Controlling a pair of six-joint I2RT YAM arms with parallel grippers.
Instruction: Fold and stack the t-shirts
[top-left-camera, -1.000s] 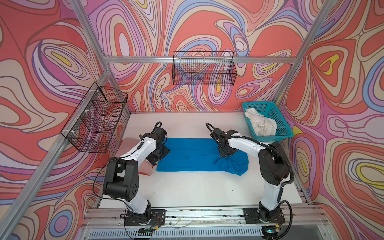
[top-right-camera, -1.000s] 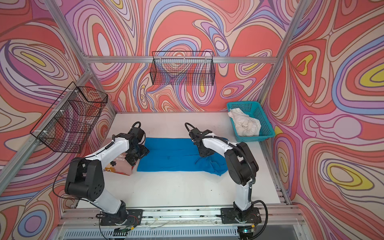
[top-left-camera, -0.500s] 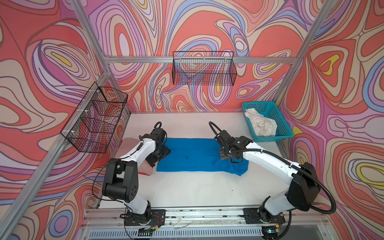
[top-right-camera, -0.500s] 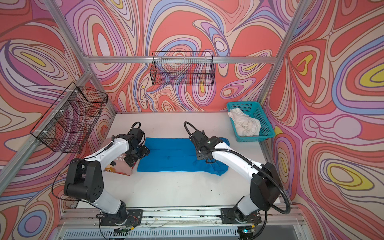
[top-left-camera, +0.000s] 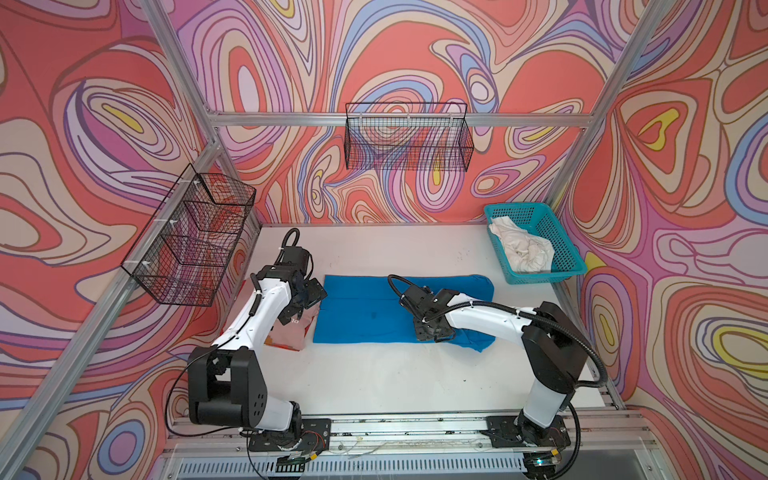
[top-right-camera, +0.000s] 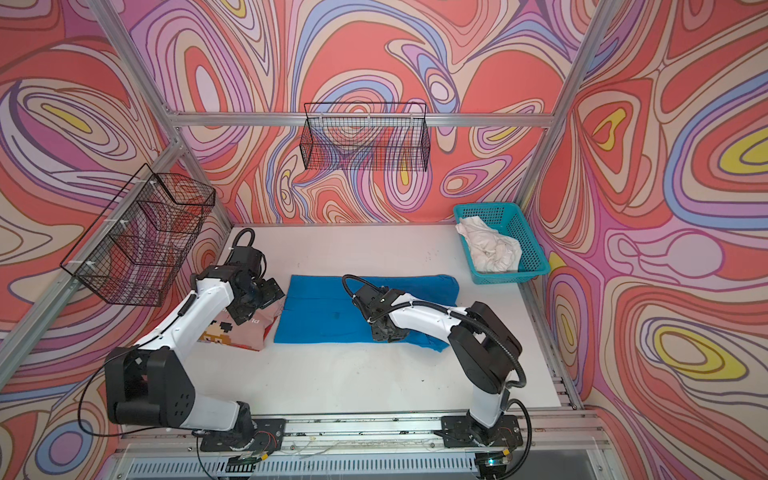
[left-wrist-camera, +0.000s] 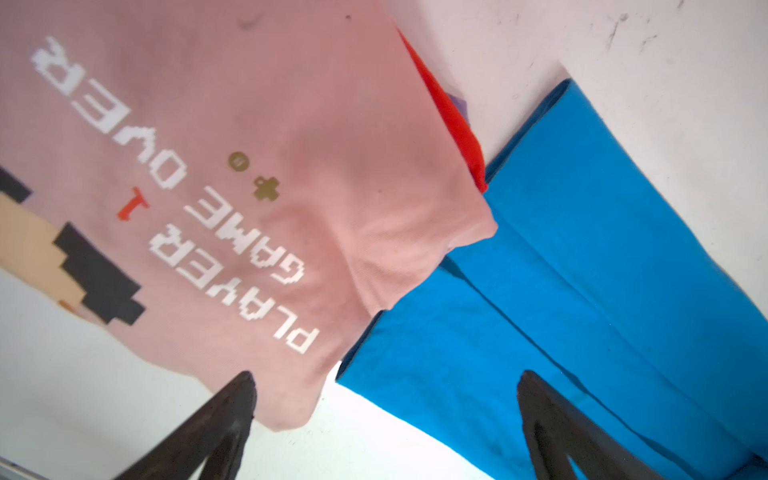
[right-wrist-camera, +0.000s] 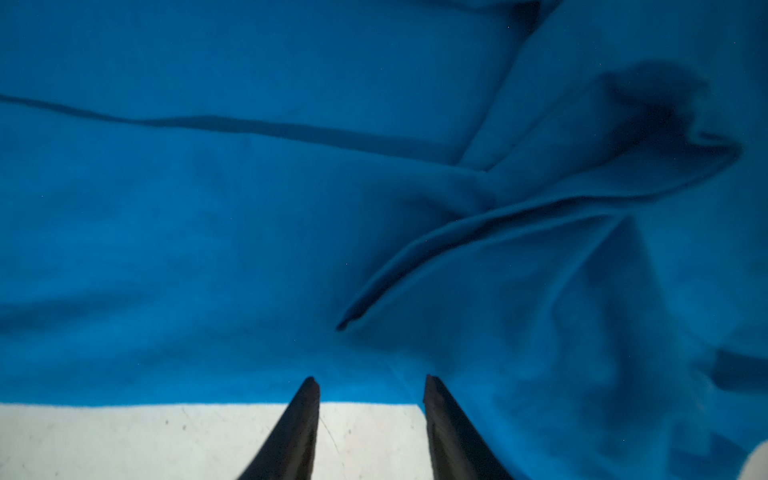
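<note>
The blue t-shirt (top-left-camera: 365, 311) (top-right-camera: 324, 316) is lying spread flat as a long rectangle across the middle of the white table (top-left-camera: 374, 382), as is being shown in both top views. Its end nearer the teal basket (top-left-camera: 540, 277) is lying rumpled, and creases are being shown there in the right wrist view. The right gripper (top-left-camera: 432, 332) is being held low over the shirt's near edge. In the wrist view, the right gripper (right-wrist-camera: 371, 379) is standing with its 2 jaws partly apart. Nothing is being pinched, and only bare table and blue cloth are showing in the gap.

The pink t-shirt (top-left-camera: 291, 336) is lying folded at the blue shirt's other end. In the left wrist view, a corner of the pink t-shirt (left-wrist-camera: 249, 124), printed with white "GAME OVER" lettering, is seen overlapping the blue cloth. A red cloth (left-wrist-camera: 453, 116) is peeking out beneath it. The left gripper (left-wrist-camera: 386, 374) is hovering where the 2 shirts are meeting, its jaws spread wide and empty, 1 over pink and 1 over blue.

The off-white t-shirt (top-left-camera: 521, 249) is lying crumpled inside the teal basket at the table's far right corner.
</note>
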